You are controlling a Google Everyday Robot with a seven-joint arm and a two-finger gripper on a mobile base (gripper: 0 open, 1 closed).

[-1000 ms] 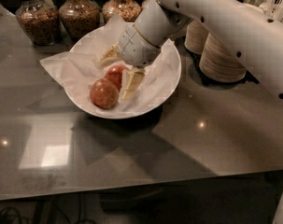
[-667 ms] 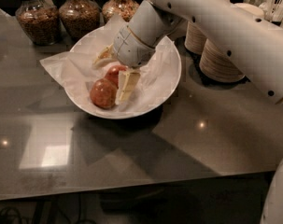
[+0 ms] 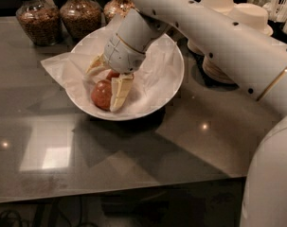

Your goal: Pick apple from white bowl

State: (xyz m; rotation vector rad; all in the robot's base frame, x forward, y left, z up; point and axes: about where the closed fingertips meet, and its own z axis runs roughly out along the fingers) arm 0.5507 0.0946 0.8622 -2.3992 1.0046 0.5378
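The white bowl (image 3: 174,82), lined with crumpled white paper, stands on the dark glossy table. The dull brownish-red apple (image 3: 101,95) lies at its front left. A brighter red apple (image 3: 113,74) sits just behind it, mostly hidden by my gripper. My gripper (image 3: 107,78) reaches down into the bowl from the upper right. It is open, with one cream finger (image 3: 119,91) against the right side of the brownish apple and the other finger (image 3: 96,63) above and behind it. Neither apple is lifted.
Three glass jars of brown food (image 3: 35,14) stand behind the bowl at the table's back edge. Stacked cream paper bowls (image 3: 228,6) stand at the back right, behind my arm (image 3: 228,46). The table's front edge (image 3: 114,193) runs along the bottom.
My gripper has moved left and lower into the bowl, so its near finger now rests beside the brownish apple. The apples and the bowl have not moved.
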